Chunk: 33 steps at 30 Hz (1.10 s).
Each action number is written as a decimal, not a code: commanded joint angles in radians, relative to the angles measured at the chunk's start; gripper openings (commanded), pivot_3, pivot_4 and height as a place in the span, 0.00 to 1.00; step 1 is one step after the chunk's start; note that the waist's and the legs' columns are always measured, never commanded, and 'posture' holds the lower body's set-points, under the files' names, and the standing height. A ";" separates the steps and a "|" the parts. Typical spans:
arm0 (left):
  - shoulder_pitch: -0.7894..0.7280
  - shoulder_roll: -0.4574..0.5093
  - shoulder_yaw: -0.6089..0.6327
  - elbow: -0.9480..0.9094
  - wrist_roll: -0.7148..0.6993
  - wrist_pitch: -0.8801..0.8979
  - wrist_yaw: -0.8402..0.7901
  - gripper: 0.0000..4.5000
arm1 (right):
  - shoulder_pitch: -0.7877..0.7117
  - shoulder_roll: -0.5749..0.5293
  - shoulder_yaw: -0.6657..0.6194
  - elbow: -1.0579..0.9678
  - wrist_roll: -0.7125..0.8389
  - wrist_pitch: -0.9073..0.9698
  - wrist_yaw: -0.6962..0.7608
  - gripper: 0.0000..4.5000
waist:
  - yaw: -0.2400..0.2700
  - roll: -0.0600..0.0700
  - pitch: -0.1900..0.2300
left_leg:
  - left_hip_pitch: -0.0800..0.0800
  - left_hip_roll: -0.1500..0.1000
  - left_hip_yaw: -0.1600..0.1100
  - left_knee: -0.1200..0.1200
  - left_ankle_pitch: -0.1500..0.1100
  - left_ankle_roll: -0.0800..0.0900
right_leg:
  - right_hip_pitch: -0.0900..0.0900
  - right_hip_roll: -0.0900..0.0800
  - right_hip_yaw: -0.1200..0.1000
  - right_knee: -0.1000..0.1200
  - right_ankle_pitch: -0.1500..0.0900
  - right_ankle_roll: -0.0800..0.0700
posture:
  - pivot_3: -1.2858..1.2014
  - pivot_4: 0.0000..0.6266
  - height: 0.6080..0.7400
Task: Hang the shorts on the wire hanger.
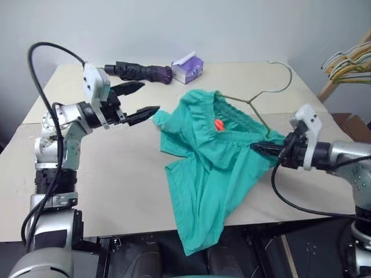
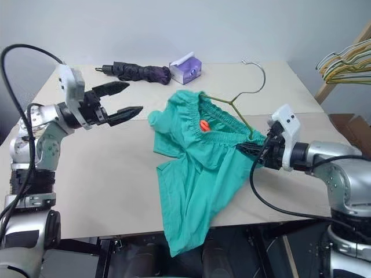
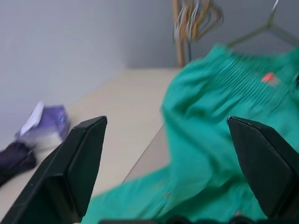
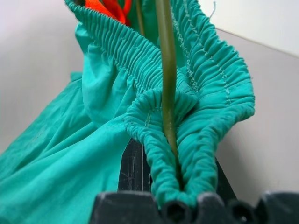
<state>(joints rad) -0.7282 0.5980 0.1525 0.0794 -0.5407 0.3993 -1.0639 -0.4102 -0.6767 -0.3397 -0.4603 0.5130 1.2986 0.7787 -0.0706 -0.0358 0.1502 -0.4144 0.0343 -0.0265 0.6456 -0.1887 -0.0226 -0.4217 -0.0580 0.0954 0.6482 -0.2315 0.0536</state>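
Observation:
The teal shorts (image 1: 214, 168) are held up over the table, one leg hanging over the front edge and the orange tag (image 1: 218, 124) showing inside the waistband. The wire hanger (image 2: 233, 101) is up in the air with its hook toward the back right, and both arms run into the waistband. My right gripper (image 1: 256, 146) is shut on the gathered waistband (image 4: 205, 116) at its right end, and the hanger wire (image 4: 167, 93) runs down into the pinched fold. My left gripper (image 1: 149, 97) is open in the air just left of the shorts, apart from them, holding nothing.
A folded dark umbrella (image 1: 142, 71) and a purple tissue box (image 1: 188, 68) lie at the back of the beige table (image 1: 87, 191). A bunch of pale hangers (image 1: 348, 61) hangs on a wooden stand past the table's right edge.

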 commanded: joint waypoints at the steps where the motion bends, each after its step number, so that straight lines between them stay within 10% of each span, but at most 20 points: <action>1: -0.013 -0.019 0.022 -0.111 -0.104 0.106 0.043 0.99 | 0.022 0.063 -0.106 -0.112 -0.018 0.131 -0.166 0.00 | -0.003 0.000 0.000 | 0.000 0.000 0.000 0.000 0.000 0.000 | 0.000 0.000 0.000 0.000 0.000 0.000 | 0.46 0.18 1.00; 16: -0.182 -0.130 -0.047 -0.070 -0.167 0.205 0.067 0.99 | 0.024 0.106 -0.344 -0.129 -0.186 0.316 -0.477 0.00 | -0.123 0.005 -0.007 | -0.001 -0.001 0.000 0.001 0.001 -0.001 | 0.001 0.000 0.001 -0.001 -0.003 0.008 | 0.39 0.12 1.00; 33: -0.203 -0.166 -0.011 -0.081 -0.161 0.162 0.180 0.99 | -0.480 -0.080 -0.379 0.557 -0.422 0.100 -0.771 0.00 | -0.300 0.021 -0.021 | 0.004 -0.003 0.001 -0.002 0.001 -0.001 | 0.004 -0.002 0.005 -0.001 -0.004 0.011 | 0.40 0.06 1.00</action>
<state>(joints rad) -0.9035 0.4261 0.1201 0.0174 -0.7034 0.5776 -0.8969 -0.8381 -0.7195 -0.6882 0.0697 0.1006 1.4641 0.0340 -0.3702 -0.0152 0.1296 -0.4095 0.0305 -0.0247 0.6433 -0.1879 -0.0234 -0.4168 -0.0602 0.1009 0.6472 -0.2351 0.0648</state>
